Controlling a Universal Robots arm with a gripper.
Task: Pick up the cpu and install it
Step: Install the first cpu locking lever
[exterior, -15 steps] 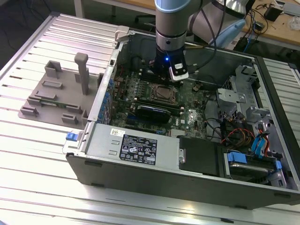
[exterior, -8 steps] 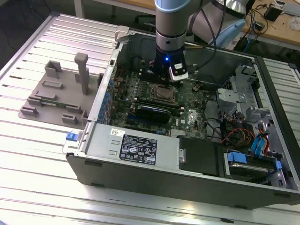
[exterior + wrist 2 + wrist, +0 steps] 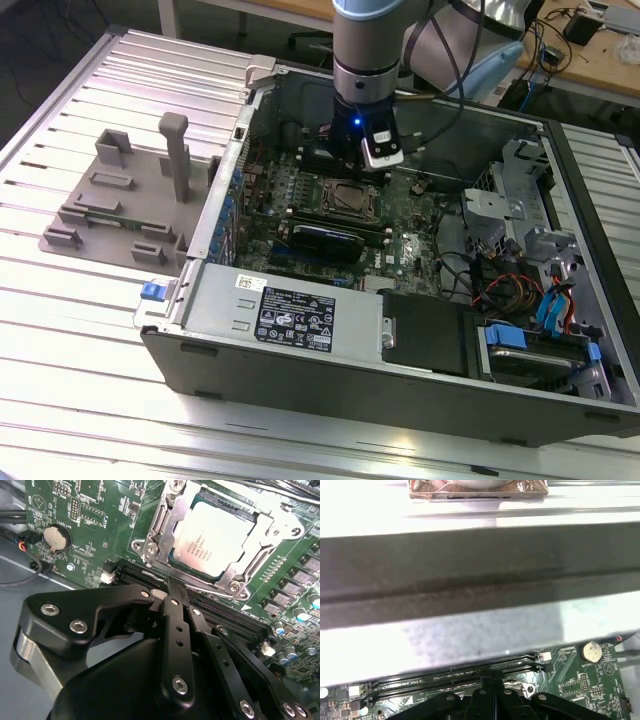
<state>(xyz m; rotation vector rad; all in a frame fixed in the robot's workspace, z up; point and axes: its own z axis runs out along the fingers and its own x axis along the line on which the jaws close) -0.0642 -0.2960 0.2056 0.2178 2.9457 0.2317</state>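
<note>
Silvery cpu sits flat in its socket, just beyond the tips of the gripper, fingers pressed together, holding nothing.

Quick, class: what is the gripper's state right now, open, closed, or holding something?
Gripper: closed, fingers together and holding nothing, above the cpu seated in the motherboard socket.

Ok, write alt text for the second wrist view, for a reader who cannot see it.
A silvery square cpu sits in its metal socket frame on a green motherboard, with the arm's black gripper in the foreground, its fingers closed together, near the socket's edge. A round coin battery and black memory slots lie nearby.
</note>
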